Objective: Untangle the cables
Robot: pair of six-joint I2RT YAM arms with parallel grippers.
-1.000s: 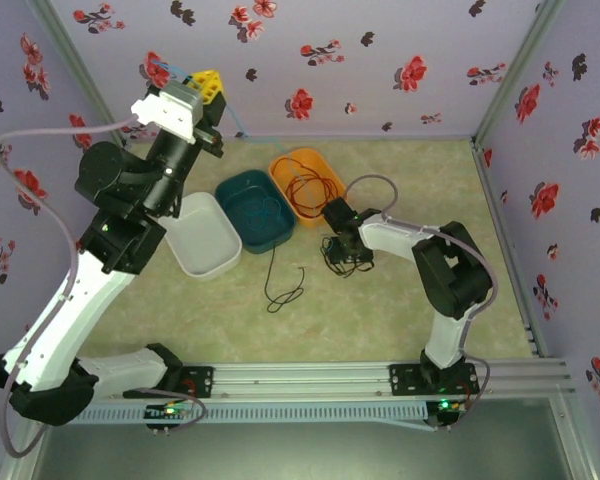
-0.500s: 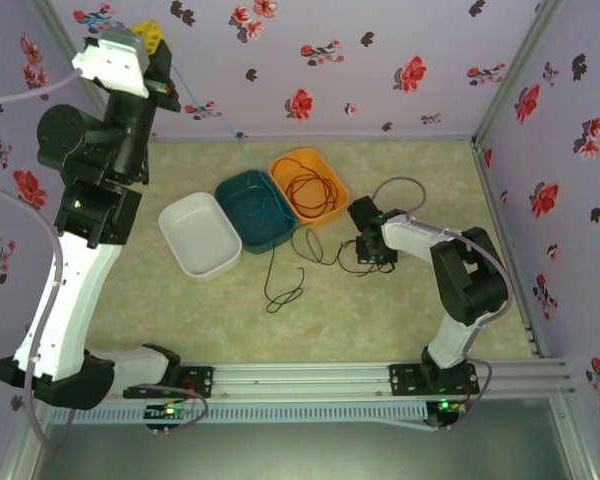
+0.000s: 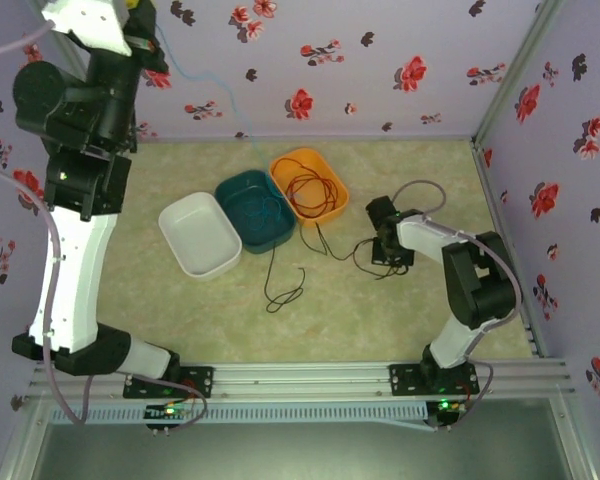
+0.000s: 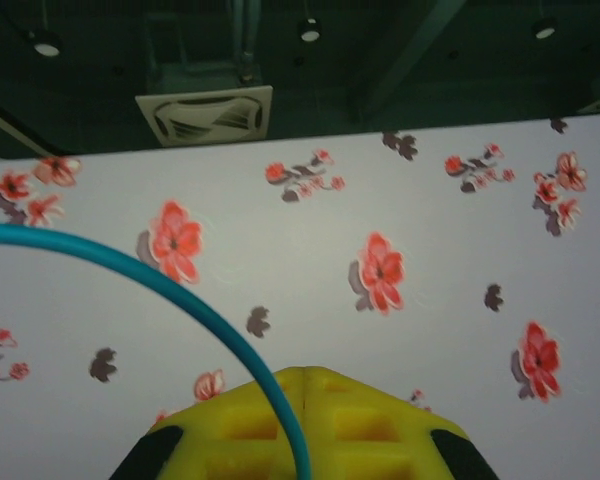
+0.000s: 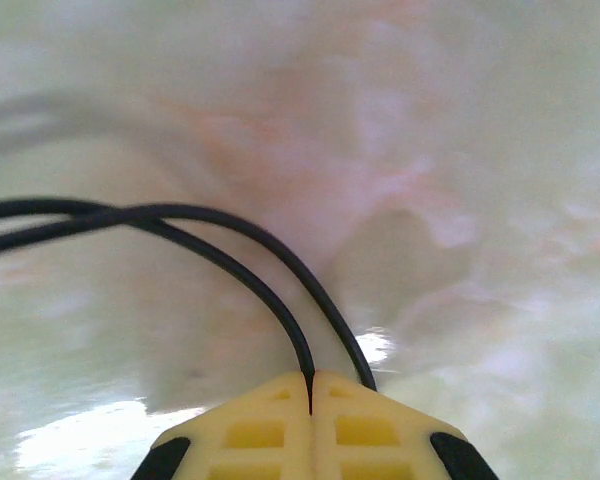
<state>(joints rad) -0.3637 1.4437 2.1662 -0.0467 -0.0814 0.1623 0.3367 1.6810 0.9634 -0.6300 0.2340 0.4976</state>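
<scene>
**Two-arm cable separation, both cables gripped.** The right gripper (image 5: 311,382) lay low over the bench (image 3: 400,330) with its yellow fingers pressed together on the black cable (image 5: 130,215). Two strands left the pinch side by side and curved off to the gripper's left. In the overhead view the cable's long axis ran from this gripper leftward across the bench to the near lip of the orange tray (image 3: 338,190). The red-orange cable (image 3: 310,190) sat coiled inside that tray, beyond and to the left of the right gripper. Whether it crossed the black strand at the lip could not be made out. The left gripper (image 4: 305,378) was held high against the flowered back wall, far above and to the left of the trays. Its fingers were closed on the blue cable (image 4: 195,300), which arced away from the pinch and dropped down and to the right toward the rear edge of the bench. Its lower end, near the teal tray (image 3: 221,190), was too thin to trace. The white tray (image 3: 166,215) stood below the left gripper. Judged from this layout, the coming move turned on the black cable. It lay to the left of the right gripper, the nearer arm, so a pull away from the trays would likely draw it clear.
</scene>
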